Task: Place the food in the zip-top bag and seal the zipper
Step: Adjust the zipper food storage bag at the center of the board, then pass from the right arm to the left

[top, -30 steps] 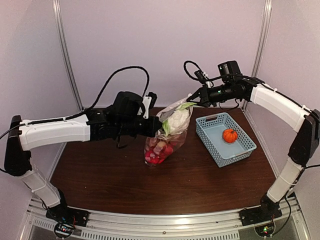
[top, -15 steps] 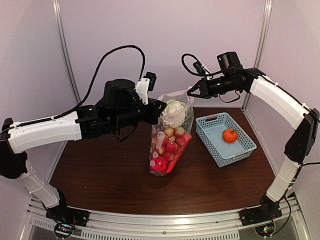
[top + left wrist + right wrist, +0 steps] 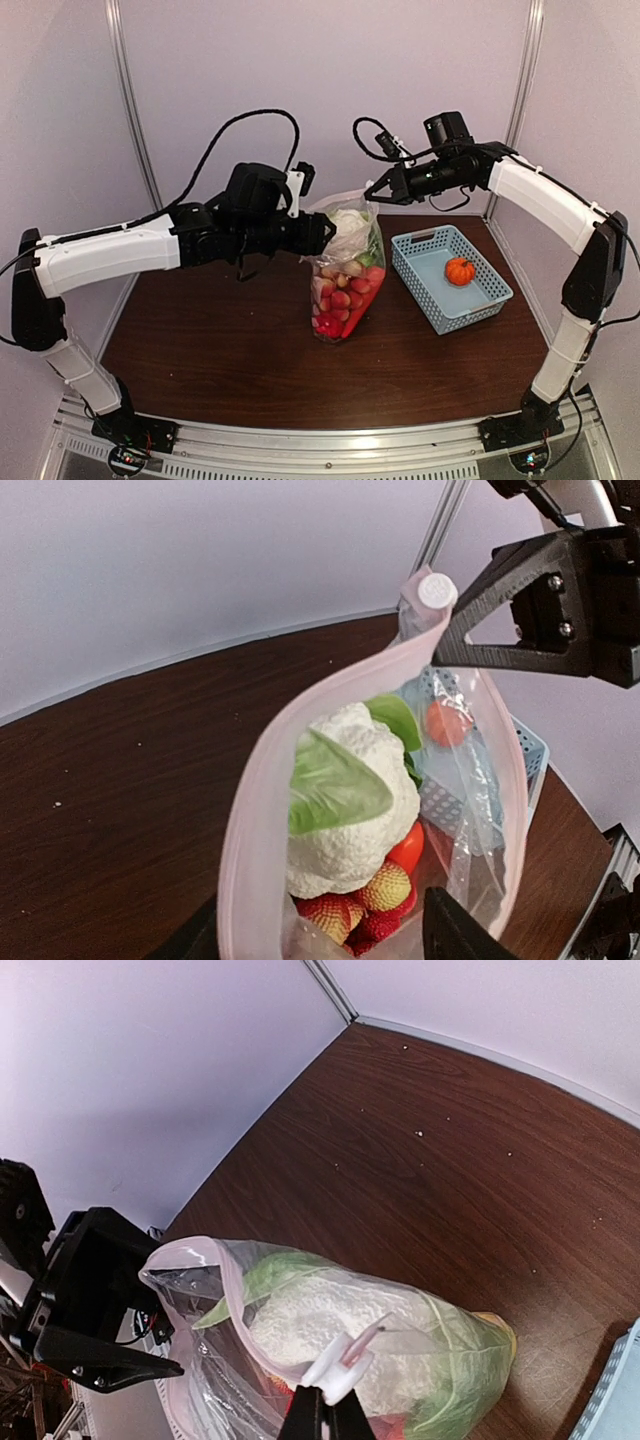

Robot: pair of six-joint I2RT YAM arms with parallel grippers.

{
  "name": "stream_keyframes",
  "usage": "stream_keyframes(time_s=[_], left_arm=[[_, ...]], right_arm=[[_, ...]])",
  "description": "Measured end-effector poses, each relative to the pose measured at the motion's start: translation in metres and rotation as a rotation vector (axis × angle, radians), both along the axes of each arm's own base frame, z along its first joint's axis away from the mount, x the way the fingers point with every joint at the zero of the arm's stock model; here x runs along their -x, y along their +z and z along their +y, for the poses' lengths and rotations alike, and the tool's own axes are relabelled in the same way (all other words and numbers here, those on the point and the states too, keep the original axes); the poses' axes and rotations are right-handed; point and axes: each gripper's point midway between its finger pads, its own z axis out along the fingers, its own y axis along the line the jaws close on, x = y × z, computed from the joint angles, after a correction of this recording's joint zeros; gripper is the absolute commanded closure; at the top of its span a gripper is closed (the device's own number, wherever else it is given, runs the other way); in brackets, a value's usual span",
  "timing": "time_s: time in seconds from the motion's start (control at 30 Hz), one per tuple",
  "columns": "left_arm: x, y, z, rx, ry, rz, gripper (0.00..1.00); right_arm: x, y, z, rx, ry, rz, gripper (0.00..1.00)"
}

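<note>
Pinching the bag at its zipper corner, the right gripper holds it upright (food inside); the left gripper is spread astride the mouth.

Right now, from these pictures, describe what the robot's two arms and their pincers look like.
The left arm and right arm both have smooth white shells with black joints and black wrists. Each ends in a black, angular two-finger pincer: the left pincer and the right pincer. A thin black cable loops above the left wrist, and another curls above the right.
</note>
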Motion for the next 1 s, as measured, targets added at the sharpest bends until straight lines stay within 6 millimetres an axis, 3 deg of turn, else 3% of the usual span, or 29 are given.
stream_keyframes(time_s=[0.23,0.33,0.43,0.47,0.57,0.67,0.93,1.0], left_arm=[[-0.019,0.020,0.018,0.012,-0.030,0.018,0.51],[-0.027,0.045,0.013,0.014,-0.100,0.011,0.56],[-0.026,0.055,0.002,0.011,-0.190,0.014,0.70],[-0.022,0.053,-0.001,0.006,-0.222,0.028,0.68],[-0.011,0.037,-0.008,-0.019,-0.302,0.081,0.49],[-0.001,0.025,-0.013,-0.026,-0.347,0.137,0.50],[0.004,0.023,-0.009,-0.026,-0.337,0.193,0.83],[0.003,0.023,-0.007,-0.036,-0.321,0.204,0.96]], right_arm=[[0.015,0.008,0.016,-0.005,0.059,-0.026,1.00],[0.018,0.011,0.019,-0.003,0.073,-0.038,1.00],[0.020,0.012,0.021,0.000,0.082,-0.046,1.00],[0.021,0.013,0.022,0.001,0.084,-0.047,1.00],[0.021,0.012,0.021,0.007,0.080,-0.050,1.00],[0.019,0.012,0.021,0.012,0.073,-0.053,1.00],[0.018,0.011,0.020,0.017,0.068,-0.057,1.00],[0.018,0.011,0.020,0.019,0.068,-0.059,1.00]])
